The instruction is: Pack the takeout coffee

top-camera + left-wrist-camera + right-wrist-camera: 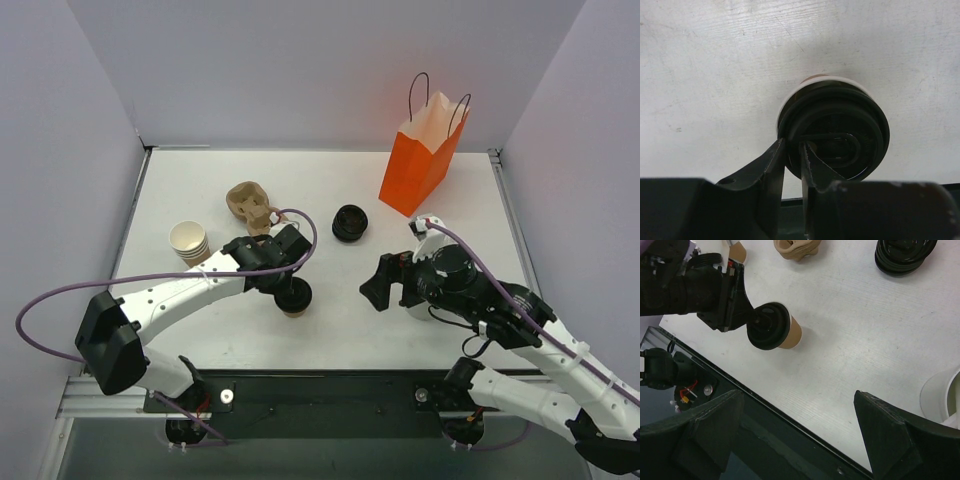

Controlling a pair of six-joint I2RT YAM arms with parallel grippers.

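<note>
so the takeout coffee point(294, 298) stands upright near the table point(190, 190) front edge, right under the left gripper point(792, 165), fingers point(771, 165) straddling its black lid point(840, 120) rim, barely apart, can't tell if they pinch. right gripper point(800, 405) gapes empty, nearer the orange paper bag point(420, 165) at back right

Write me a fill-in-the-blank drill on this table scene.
The lid on the takeout coffee cup is coloured ___. The paper bag standing at the table's far right is ___. The right gripper has its jaws ___.
Missing words: black; orange; open.
</note>
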